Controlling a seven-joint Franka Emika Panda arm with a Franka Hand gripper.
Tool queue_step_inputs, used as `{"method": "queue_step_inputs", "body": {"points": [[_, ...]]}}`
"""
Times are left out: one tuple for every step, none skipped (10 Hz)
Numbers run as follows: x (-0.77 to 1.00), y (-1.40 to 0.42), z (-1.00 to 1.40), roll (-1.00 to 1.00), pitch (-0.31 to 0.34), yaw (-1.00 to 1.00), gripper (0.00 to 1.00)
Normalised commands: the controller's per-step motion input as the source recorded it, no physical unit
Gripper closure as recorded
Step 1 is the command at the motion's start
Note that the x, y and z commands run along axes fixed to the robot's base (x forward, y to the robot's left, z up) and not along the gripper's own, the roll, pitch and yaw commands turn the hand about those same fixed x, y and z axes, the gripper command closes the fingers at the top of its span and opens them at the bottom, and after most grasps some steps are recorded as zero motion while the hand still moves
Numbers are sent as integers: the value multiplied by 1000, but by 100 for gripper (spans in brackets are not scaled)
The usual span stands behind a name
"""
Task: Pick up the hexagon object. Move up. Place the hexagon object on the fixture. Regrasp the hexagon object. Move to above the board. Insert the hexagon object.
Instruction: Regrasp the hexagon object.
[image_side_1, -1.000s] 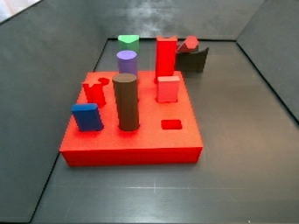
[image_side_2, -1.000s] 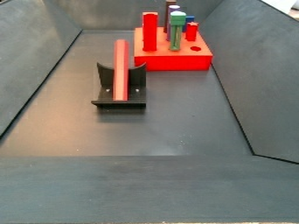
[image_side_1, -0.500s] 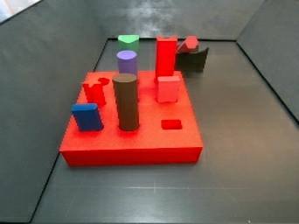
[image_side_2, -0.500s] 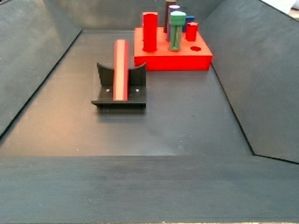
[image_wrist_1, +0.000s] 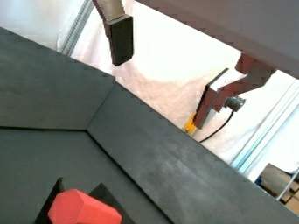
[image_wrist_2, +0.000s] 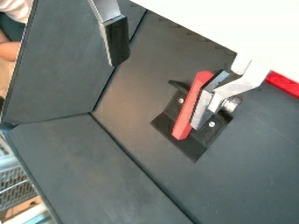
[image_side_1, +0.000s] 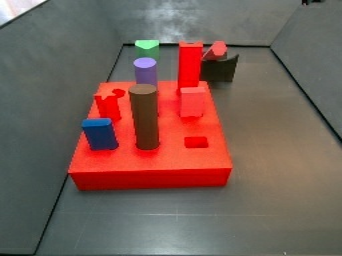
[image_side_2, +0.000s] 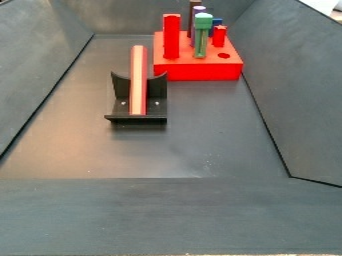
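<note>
End effector (image_wrist_2: 176, 66) hovering high above the fixture (image_wrist_2: 193, 131), fingers (image_wrist_2: 114, 39) apart and empty; hexagon object (image_side_2: 138, 79) lying along the fixture.

In both side views the gripper (image_wrist_2: 176, 63) is out of frame but for its tip at the top edge of one, and the board (image_wrist_2: 284, 83) is in full view.

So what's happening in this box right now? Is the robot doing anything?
Nothing is being held at the moment. The gripper hangs open, well above the floor. The hexagon object leans on the fixture, in front of the board with its coloured pegs. It is not yet inserted in the board.
</note>
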Motion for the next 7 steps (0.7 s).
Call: {"method": "queue_step_inputs", "body": {"points": [[82,-36,-1,217,93,195,0],[29,47,-1000,202,28,203,0],[33,45,-1000,188,1,193,0],[47,39,-1000,155,-49,162,0],[56,37,-1000,121,-77,136,0],[62,36,-1000,101,-90,117,0],[75,33,-1000,79,-111,76,0]]}}
